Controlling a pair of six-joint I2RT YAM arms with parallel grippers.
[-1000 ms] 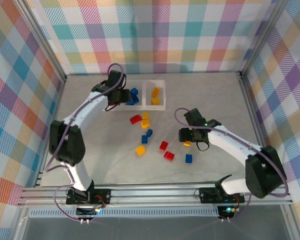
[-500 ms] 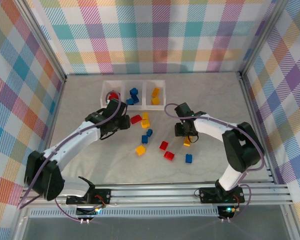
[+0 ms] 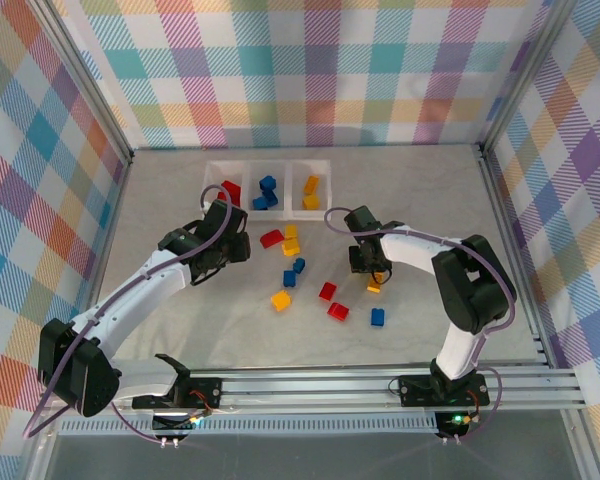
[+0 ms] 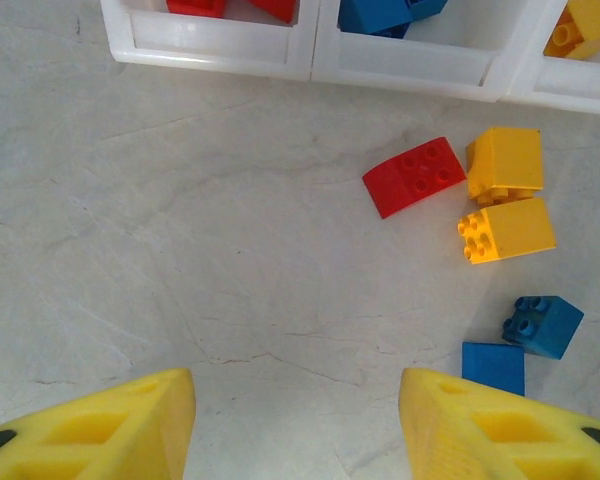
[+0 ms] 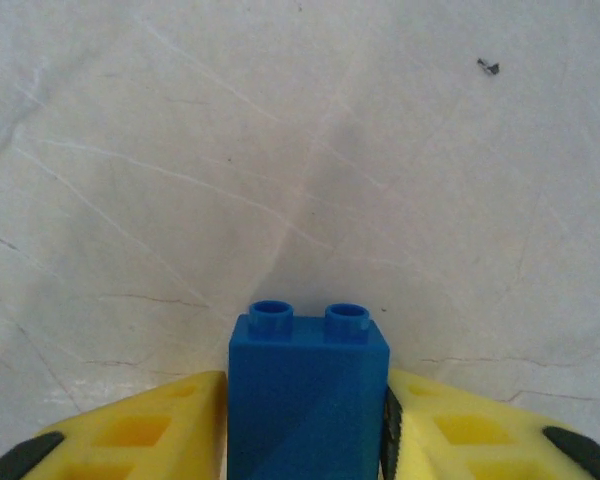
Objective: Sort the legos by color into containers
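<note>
Right wrist view has the right claw (image 5: 305, 430) pinching a blue lego (image 5: 307, 375) between its yellow fingers (image 5: 140, 435), the brick's two studs pointing away from the camera and bare marbled desk (image 5: 280, 150) beyond it. From the top external camera that claw sits just right of the loose scatter, with a yellow-orange lego (image 3: 374, 286) close beside it. The left claw (image 4: 290, 400) is spread wide with nothing between its tips, held over bare desk short of the tray (image 4: 310, 62). Ahead of it and to the right lie a red lego (image 4: 415, 177), two yellow legos (image 4: 505, 165) touching each other, and two blue legos (image 4: 542, 325) side by side, nearer the claw. The tray stands at the far side of the desk, its left compartment holding red pieces, the middle one blue, the right one yellow-orange. Nearer the arm bases lie two more red bricks (image 3: 327, 291), a yellow brick (image 3: 280, 299) and a blue brick (image 3: 377, 316), all loose on the desk
</note>
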